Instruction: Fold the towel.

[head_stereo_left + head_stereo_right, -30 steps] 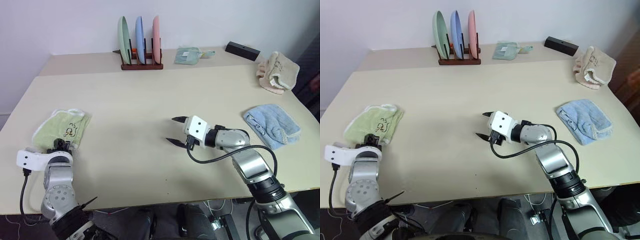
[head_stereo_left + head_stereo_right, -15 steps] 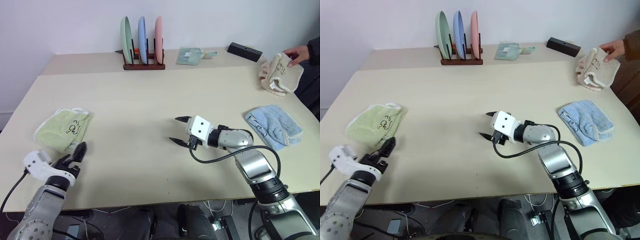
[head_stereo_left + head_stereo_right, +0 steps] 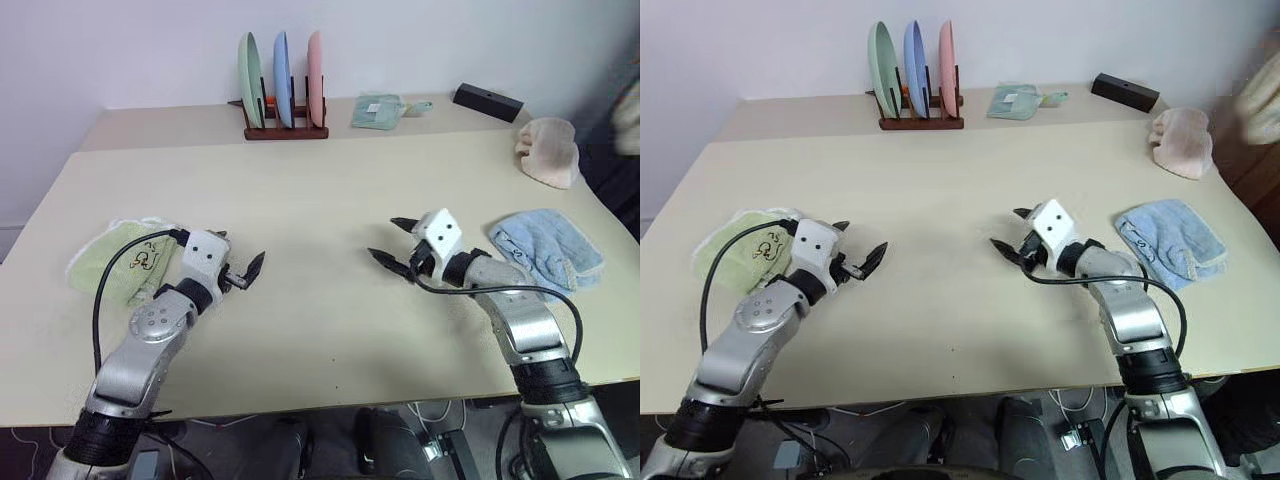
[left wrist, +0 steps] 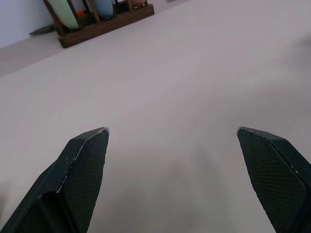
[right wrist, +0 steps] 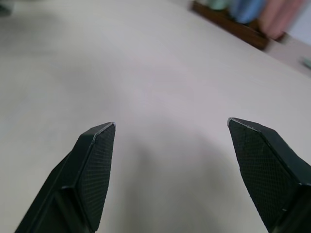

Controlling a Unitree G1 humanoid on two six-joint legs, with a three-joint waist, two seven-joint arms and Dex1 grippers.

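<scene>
towel (image 3: 128,259): green, already bunched into a folded wad on the counter (image 3: 320,190), just behind/outboard of the left pincer (image 3: 236,264), partly hidden by that arm and its cable. Not held by anything.

left pincer: fingers wide apart, empty, over bare counter, pointing away from the towel toward the middle. right pincer (image 3: 393,243): fingers apart too, empty, over bare counter, well apart from the towel; light blue cloth (image 3: 545,249) sits just beside its wrist.

Risks, my read:
- fold looks loose and lumpy, edges not squared; may not count as done, and a re-grab could pull it open.
- left arm's cable lies across the towel; moving the arm could snag and drag it.
- right pincer is close to the blue cloth, and the beige cloth (image 3: 548,150) lies beyond it; easy to grab the wrong cloth.

Containers: wooden rack (image 3: 285,130) far ahead of both pincers holds three plates upright: green, blue, pink. Nothing else holds anything.
</scene>
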